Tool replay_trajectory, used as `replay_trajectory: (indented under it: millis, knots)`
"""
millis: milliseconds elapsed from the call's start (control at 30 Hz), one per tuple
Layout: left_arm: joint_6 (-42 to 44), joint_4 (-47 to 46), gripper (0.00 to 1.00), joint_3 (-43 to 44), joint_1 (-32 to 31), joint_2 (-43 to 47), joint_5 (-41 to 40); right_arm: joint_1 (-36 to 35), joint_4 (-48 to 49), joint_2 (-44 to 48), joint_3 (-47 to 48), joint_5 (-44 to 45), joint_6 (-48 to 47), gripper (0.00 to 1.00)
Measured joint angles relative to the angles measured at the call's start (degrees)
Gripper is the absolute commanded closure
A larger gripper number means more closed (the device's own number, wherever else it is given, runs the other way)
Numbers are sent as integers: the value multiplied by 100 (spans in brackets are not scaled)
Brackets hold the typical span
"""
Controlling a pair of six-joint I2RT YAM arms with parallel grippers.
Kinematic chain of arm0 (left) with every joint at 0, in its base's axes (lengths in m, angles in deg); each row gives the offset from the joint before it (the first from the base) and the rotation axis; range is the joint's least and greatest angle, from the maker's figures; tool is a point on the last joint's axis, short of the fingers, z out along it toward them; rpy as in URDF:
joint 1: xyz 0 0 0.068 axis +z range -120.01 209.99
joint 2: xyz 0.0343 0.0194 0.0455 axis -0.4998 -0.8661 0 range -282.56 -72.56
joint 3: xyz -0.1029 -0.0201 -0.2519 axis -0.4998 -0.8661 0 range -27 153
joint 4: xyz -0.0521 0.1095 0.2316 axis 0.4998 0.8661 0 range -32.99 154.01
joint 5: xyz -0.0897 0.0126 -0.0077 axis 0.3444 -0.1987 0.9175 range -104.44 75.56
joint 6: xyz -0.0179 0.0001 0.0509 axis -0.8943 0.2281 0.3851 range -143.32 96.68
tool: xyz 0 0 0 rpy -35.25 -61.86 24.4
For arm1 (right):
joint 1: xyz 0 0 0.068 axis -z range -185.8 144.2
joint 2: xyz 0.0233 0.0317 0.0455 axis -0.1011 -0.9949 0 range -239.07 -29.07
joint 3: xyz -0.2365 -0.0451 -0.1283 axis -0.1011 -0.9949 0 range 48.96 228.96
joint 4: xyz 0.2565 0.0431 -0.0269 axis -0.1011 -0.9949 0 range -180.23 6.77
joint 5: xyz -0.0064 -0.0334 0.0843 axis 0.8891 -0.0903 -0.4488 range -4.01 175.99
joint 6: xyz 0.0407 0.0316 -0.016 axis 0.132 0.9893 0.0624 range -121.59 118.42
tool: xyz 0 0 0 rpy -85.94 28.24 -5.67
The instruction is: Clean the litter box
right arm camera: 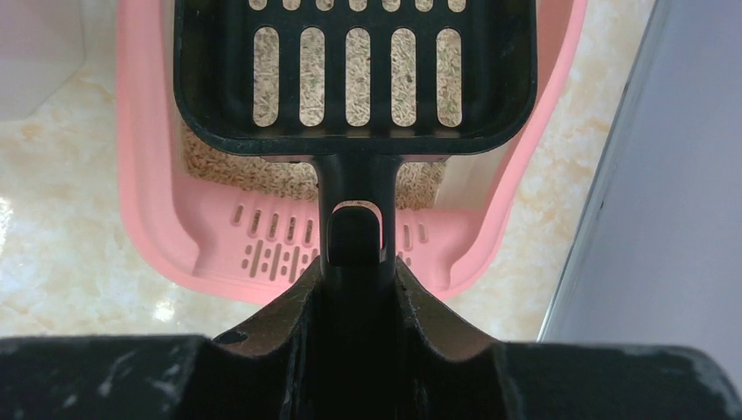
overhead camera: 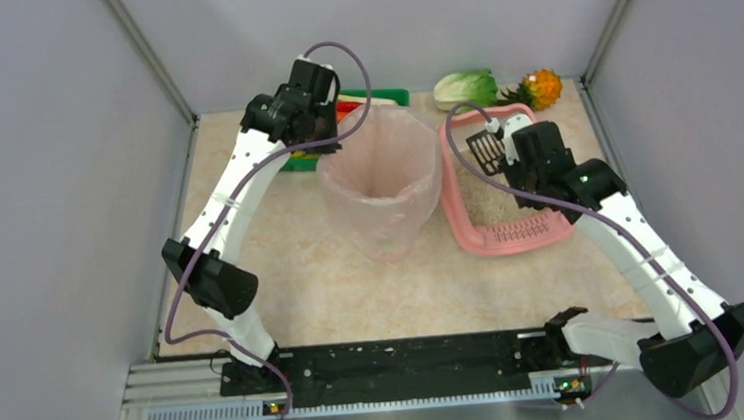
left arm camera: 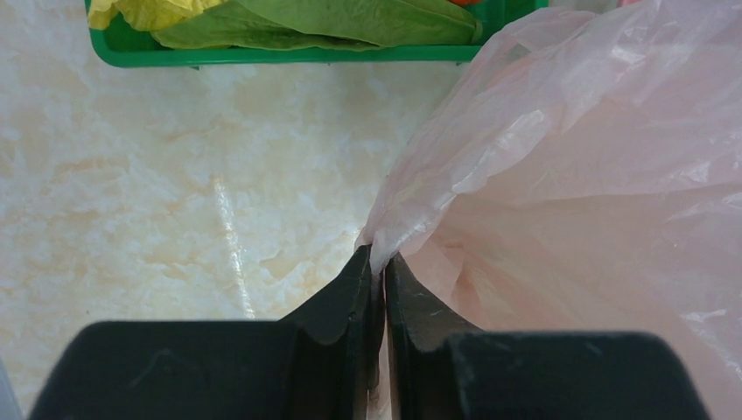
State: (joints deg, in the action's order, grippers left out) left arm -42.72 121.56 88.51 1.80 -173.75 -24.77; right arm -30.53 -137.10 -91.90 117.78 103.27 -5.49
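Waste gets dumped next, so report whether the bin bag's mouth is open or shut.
Open. The top view looks straight down into the bag, its rim spread wide; the left jaws pinch its edge.

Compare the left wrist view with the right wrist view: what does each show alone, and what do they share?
Left wrist only: the left gripper pinching the pink bag at its rim, and the green tray of leafy vegetables. Right wrist only: the right gripper clamped on the black scoop over the litter box and its beige litter. Both: the marbled table; a pale shape in the right view's corner may be the bag.
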Motion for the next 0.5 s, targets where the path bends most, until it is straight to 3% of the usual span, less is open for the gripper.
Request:
replay_trajectory:
  millis: [233,367,500]
  knots:
    - [79,116,32,114,11,26,92,518,-243,-590,426,-227,-103,100]
    - [114,116,19,140,22,310,96,586,-404,-804,444,-264,-149,100]
    - [109,44,17,79,28,892,103,590,-636,-920,446,-304,-247,100]
